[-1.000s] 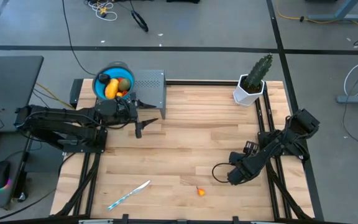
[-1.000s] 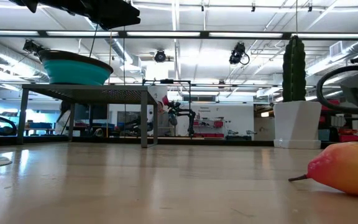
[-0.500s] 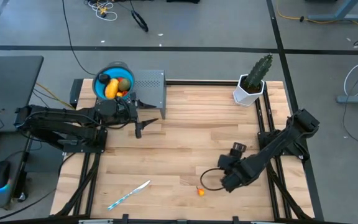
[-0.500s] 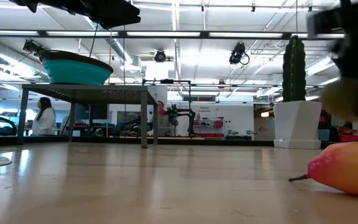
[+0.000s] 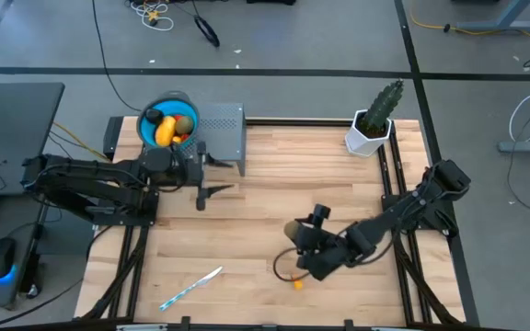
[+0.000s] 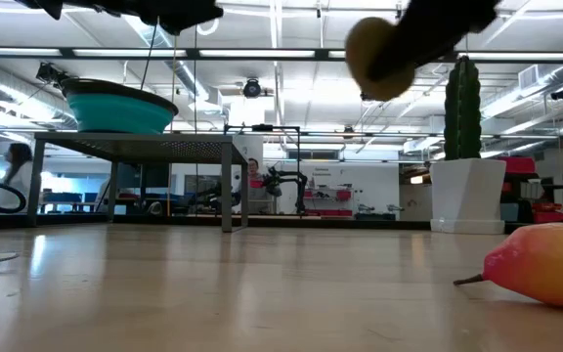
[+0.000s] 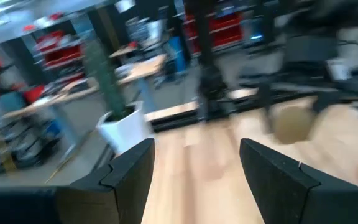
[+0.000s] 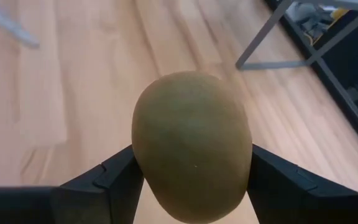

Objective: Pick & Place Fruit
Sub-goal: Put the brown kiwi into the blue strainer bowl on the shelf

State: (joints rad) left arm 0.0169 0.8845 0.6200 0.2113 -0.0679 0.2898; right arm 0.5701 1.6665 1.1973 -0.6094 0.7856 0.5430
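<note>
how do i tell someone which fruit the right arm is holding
Start at the wooden table and follow the right arm in from its right edge to the right gripper. Clamped there is an olive-brown oval fruit, lifted off the table. The small orange-red fruit below it lies loose.

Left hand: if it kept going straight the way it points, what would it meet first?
Bare tabletop ahead of the open left hand; farther on, likely the right hand holding the olive-brown fruit, though depth is unclear.
</note>
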